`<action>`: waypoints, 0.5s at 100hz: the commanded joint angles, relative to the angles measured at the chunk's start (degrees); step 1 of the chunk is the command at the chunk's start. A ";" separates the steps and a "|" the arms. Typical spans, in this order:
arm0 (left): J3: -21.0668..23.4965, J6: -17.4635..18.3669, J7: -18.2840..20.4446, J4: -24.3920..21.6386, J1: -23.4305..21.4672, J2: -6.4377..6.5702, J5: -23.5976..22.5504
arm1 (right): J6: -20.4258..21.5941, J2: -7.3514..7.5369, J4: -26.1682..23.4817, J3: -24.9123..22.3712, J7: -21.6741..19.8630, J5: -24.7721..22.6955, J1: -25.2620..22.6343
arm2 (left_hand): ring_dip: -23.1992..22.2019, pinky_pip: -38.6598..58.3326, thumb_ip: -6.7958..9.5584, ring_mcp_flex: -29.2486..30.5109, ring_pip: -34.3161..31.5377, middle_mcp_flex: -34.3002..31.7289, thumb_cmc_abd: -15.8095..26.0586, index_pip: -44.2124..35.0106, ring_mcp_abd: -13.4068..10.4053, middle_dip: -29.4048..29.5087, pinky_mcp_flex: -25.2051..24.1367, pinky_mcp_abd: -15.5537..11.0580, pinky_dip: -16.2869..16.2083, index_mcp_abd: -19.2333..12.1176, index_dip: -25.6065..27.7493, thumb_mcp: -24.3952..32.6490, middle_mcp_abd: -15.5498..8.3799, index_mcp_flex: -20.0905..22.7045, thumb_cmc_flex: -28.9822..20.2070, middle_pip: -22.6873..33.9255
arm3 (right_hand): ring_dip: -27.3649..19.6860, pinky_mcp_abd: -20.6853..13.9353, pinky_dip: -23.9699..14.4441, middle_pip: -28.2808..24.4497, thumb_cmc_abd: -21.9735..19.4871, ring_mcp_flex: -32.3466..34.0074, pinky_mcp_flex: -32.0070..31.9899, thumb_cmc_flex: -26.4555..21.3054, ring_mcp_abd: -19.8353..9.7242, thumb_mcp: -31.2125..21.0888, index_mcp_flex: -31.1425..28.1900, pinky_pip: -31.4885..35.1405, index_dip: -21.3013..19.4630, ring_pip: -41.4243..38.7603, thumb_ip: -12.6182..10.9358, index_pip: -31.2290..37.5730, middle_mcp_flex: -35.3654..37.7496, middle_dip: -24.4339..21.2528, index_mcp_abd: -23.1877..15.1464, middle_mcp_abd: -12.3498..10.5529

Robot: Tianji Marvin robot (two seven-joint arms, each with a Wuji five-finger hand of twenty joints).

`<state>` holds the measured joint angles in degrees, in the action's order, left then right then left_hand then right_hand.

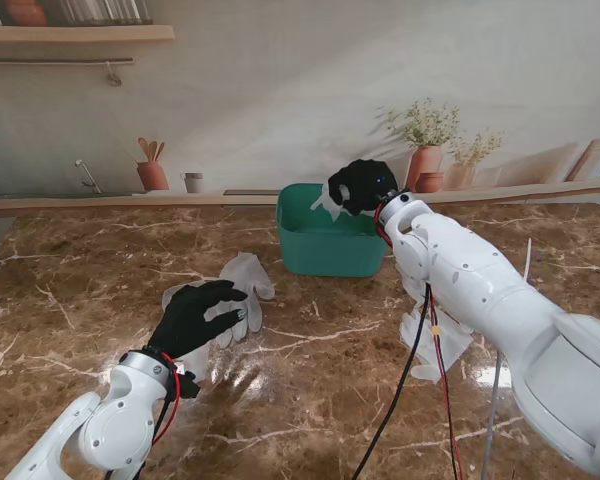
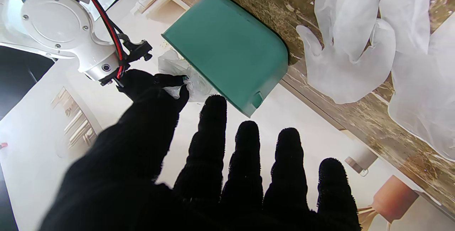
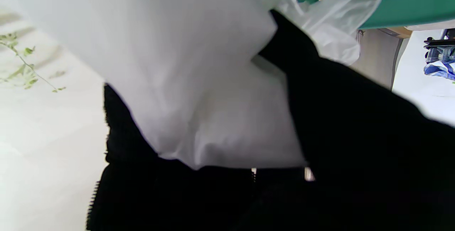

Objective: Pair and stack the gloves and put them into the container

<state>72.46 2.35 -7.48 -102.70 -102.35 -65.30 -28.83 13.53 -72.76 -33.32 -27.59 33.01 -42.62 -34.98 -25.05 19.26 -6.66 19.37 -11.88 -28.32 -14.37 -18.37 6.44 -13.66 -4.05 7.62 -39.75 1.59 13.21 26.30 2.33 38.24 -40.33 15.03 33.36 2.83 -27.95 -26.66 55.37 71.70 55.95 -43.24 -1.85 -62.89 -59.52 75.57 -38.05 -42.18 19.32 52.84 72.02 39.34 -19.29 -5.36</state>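
A green container [image 1: 325, 243] stands at the middle back of the marble table. My right hand [image 1: 363, 184] hovers over its right rim, shut on a translucent white glove [image 1: 328, 203] that hangs over the opening; in the right wrist view that glove [image 3: 199, 81] fills most of the picture. Two more white gloves [image 1: 242, 290] lie overlapped on the table left of the container, seen closer in the left wrist view [image 2: 350, 46]. My left hand [image 1: 198, 315] floats open well above their near edge, fingers [image 2: 245, 160] spread, holding nothing.
Another pale glove or plastic sheet [image 1: 435, 340] lies on the table under my right forearm. Red and black cables [image 1: 435, 370] hang from that arm. The table's back edge [image 1: 130, 203] meets a wall with pots and plants. The container [image 2: 227, 49] shows in the left wrist view.
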 commanded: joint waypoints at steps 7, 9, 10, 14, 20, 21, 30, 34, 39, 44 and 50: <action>-0.03 -0.42 0.25 -0.17 -0.35 0.20 -0.18 | 0.14 -0.56 0.21 0.59 -1.54 0.90 2.48 | 0.94 -2.24 1.69 -1.52 2.00 -0.49 2.73 0.06 -3.36 0.71 -0.94 -0.61 -0.94 -1.62 0.01 -2.05 -2.12 0.20 -1.81 -1.04 | 1.33 -1.39 -1.24 2.57 -1.69 -2.30 -3.63 0.23 -0.01 -1.40 6.47 -2.60 6.79 4.51 -3.51 0.83 -2.65 -0.38 1.61 -0.99; -0.05 -0.44 0.26 -0.17 -0.34 0.20 -0.15 | 0.06 -0.46 0.04 0.58 -2.02 0.90 2.49 | 0.94 -2.27 1.69 -1.54 2.01 -0.50 2.74 0.05 -3.36 0.70 -0.96 -0.65 -0.94 -1.62 0.01 -2.03 -2.11 0.22 -1.84 -1.03 | 1.46 -1.34 -1.35 3.39 -1.70 -3.14 -4.69 0.97 -0.09 -1.36 8.02 -3.42 8.79 5.90 -3.22 -0.14 -3.60 -0.56 2.40 -0.94; -0.06 -0.45 0.26 -0.17 -0.33 0.20 -0.15 | 0.01 -0.41 -0.02 0.58 -2.27 0.90 2.48 | 0.94 -2.28 1.70 -1.56 2.01 -0.53 2.73 0.03 -3.29 0.70 -0.96 -0.64 -0.95 -1.54 0.02 -2.02 -2.13 0.28 -1.87 -1.01 | 1.40 -1.30 -1.37 3.74 -1.69 -3.48 -5.12 1.32 -0.17 -1.30 8.55 -3.72 9.61 6.44 -3.13 -0.83 -4.01 -0.69 2.81 -0.90; -0.09 -0.45 0.28 -0.15 -0.28 0.20 -0.15 | -0.15 -0.32 -0.04 0.71 -2.88 0.90 2.56 | 0.93 -2.32 1.69 -1.49 1.98 -0.60 2.74 -0.01 -3.32 0.69 -0.95 -0.60 -0.98 -1.69 0.04 -2.02 -2.15 0.34 -1.86 -0.98 | 1.11 -0.99 -1.41 4.94 -1.57 -4.74 -6.61 2.45 -0.22 -1.33 9.86 -4.85 11.67 8.47 -2.82 -3.45 -5.36 -1.27 3.96 -0.77; -0.17 -0.42 0.34 -0.05 -0.16 0.21 -0.16 | -0.91 0.03 -0.73 0.58 -4.55 0.84 2.45 | 0.93 -2.36 1.69 -1.54 1.99 -0.53 2.79 -0.08 -3.24 0.69 -0.94 -0.58 -1.02 -1.75 0.06 -1.99 -2.08 0.43 -1.91 -1.00 | 1.60 -0.65 -2.33 5.20 -2.41 -7.10 -9.87 5.51 -0.90 -2.82 10.95 -8.20 10.99 13.56 -3.38 -10.78 -9.11 -3.94 5.70 -0.56; -0.19 -0.41 0.34 -0.03 -0.14 0.21 -0.15 | -1.14 0.15 -0.98 0.50 -4.99 0.79 2.40 | 0.93 -2.37 1.69 -1.57 2.00 -0.54 2.79 -0.09 -3.24 0.69 -0.94 -0.59 -1.03 -1.71 0.07 -1.98 -2.08 0.45 -1.94 -0.99 | 1.48 -0.61 -2.34 5.22 -2.56 -7.49 -10.37 5.94 -0.99 -3.00 11.12 -8.58 10.97 13.98 -3.57 -11.51 -9.60 -4.25 5.91 -0.44; -0.35 -0.42 0.48 0.09 0.04 0.22 0.04 | -1.69 0.13 -0.43 1.17 -5.64 0.96 2.82 | 0.92 -2.45 1.69 -1.61 1.99 -0.52 2.73 -0.15 -3.25 0.69 -0.97 -0.61 -1.07 -1.67 0.10 -1.95 -2.00 0.50 -1.99 -0.98 | -0.68 -0.31 -2.95 4.13 -3.62 -9.93 -13.14 7.52 -1.47 -3.67 11.37 -10.96 8.65 15.82 -5.96 -17.69 -12.58 -7.60 7.13 -0.63; -0.40 -0.41 0.54 0.12 0.10 0.23 0.06 | -2.08 0.21 -0.44 1.31 -6.29 1.03 2.93 | 0.92 -2.49 1.67 -1.70 2.00 -0.53 2.78 -0.15 -3.30 0.68 -0.97 -0.61 -1.09 -1.78 0.10 -1.99 -2.17 0.50 -1.92 -0.97 | -1.88 -0.09 -3.03 4.14 -3.95 -10.91 -14.14 8.46 -1.47 -4.24 11.63 -11.78 8.00 16.41 -8.09 -20.28 -13.64 -8.79 7.99 -0.58; -0.45 -0.38 0.56 0.20 0.18 0.24 0.05 | -2.34 0.26 -0.34 1.48 -6.85 1.12 3.08 | 0.90 -2.52 1.68 -1.57 1.95 -0.59 2.77 -0.22 -3.28 0.67 -0.95 -0.62 -1.12 -1.90 0.13 -1.97 -2.07 0.60 -1.98 -0.94 | -3.03 0.15 -2.93 4.37 -4.22 -12.82 -15.95 9.42 -1.40 -4.44 12.55 -13.17 6.84 17.29 -10.57 -22.83 -15.30 -10.99 8.37 -0.65; -0.50 -0.39 0.54 0.26 0.26 0.23 0.06 | -2.98 0.48 -0.80 1.40 -7.94 1.11 3.06 | 0.91 -2.55 1.67 -1.64 1.98 -0.55 2.77 -0.29 -3.32 0.68 -0.95 -0.63 -1.14 -1.94 0.16 -2.00 -2.07 0.69 -1.95 -0.96 | -3.79 0.43 -2.88 4.93 -4.46 -15.06 -18.13 10.26 -1.33 -4.09 14.65 -14.49 7.34 18.47 -10.75 -25.33 -17.34 -12.02 8.60 -0.75; -0.55 -0.47 0.62 0.29 0.34 0.23 0.14 | -3.96 0.92 -1.67 1.39 -9.44 0.75 3.06 | 0.91 -2.58 1.68 -1.63 1.96 -0.45 2.76 -0.38 -3.21 0.68 -0.95 -0.63 -1.17 -1.90 0.20 -1.95 -1.83 0.78 -2.01 -0.98 | -4.24 0.69 -2.97 5.45 -4.52 -16.49 -19.62 11.39 -1.27 -3.68 16.29 -15.28 7.92 19.13 -10.69 -27.11 -18.88 -12.68 9.03 -0.69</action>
<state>72.19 2.18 -6.99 -102.60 -101.98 -65.15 -28.79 11.13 -72.59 -34.02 -25.89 26.23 -41.64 -32.29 -24.98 18.64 -6.66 19.37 -11.28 -28.32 -13.74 -18.37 6.44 -13.43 -4.06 7.62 -40.23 1.59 13.21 26.21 2.14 38.24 -41.59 15.03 30.28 2.89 -29.90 -21.76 50.99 56.74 37.91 -33.61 -2.67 -65.01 -45.70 61.53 -30.27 -24.08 11.31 26.83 54.87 27.94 -11.52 -5.33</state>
